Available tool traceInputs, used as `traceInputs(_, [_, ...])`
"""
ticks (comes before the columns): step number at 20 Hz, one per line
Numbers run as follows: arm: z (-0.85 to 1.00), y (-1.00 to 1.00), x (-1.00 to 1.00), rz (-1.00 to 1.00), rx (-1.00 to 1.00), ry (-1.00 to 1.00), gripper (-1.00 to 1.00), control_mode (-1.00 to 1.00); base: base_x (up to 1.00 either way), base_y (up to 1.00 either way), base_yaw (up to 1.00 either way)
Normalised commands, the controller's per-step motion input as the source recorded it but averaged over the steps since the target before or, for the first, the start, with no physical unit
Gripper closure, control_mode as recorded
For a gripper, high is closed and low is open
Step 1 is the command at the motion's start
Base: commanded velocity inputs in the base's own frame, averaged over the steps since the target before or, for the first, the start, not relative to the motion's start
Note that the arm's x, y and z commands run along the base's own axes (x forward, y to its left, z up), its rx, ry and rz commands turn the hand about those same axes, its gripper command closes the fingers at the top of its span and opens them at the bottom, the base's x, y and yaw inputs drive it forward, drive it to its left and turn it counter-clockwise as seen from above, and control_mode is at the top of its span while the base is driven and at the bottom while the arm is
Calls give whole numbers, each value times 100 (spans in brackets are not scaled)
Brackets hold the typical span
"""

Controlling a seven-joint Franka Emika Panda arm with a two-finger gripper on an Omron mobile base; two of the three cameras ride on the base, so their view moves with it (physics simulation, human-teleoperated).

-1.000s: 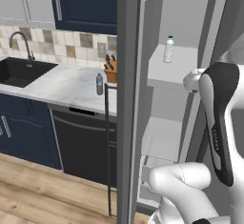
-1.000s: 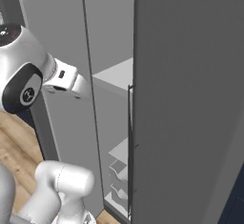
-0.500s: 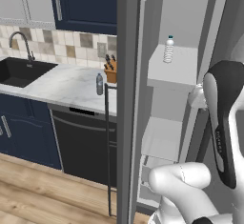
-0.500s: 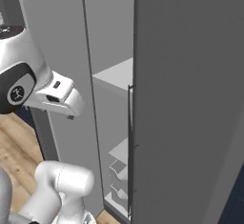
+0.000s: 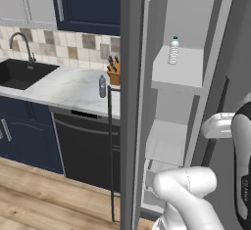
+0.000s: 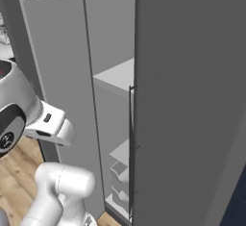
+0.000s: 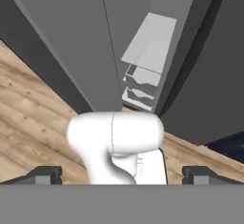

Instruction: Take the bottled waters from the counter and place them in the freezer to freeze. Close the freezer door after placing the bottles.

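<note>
Marble counter [image 5: 63,88] holds one bottle [image 5: 102,86]; freezer [image 5: 179,72] open; tool [image 7: 122,174] released.

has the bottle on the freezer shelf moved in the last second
No. In the left base view the bottled water stands at the same spot on the upper freezer shelf, upright near its back left corner.
</note>
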Motion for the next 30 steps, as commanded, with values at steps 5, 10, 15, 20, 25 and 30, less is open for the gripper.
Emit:
traceInputs(5, [-11, 18, -11, 10, 0, 5, -100, -100, 0, 0, 0])
traceInputs(10, [-24, 15, 0, 3, 0, 15, -100, -100, 0, 0, 0])
traceInputs(15, [-32, 9, 0, 0, -4, 5, -100, -100, 0, 0, 0])
traceInputs(20, [-24, 0, 0, 0, -3, 0, -100, -100, 0, 0, 0])
traceInputs(25, [0, 0, 0, 0, 0, 0, -100, -100, 0, 0, 0])
traceInputs(30, [0, 0, 0, 0, 0, 0, -100, -100, 0, 0, 0])
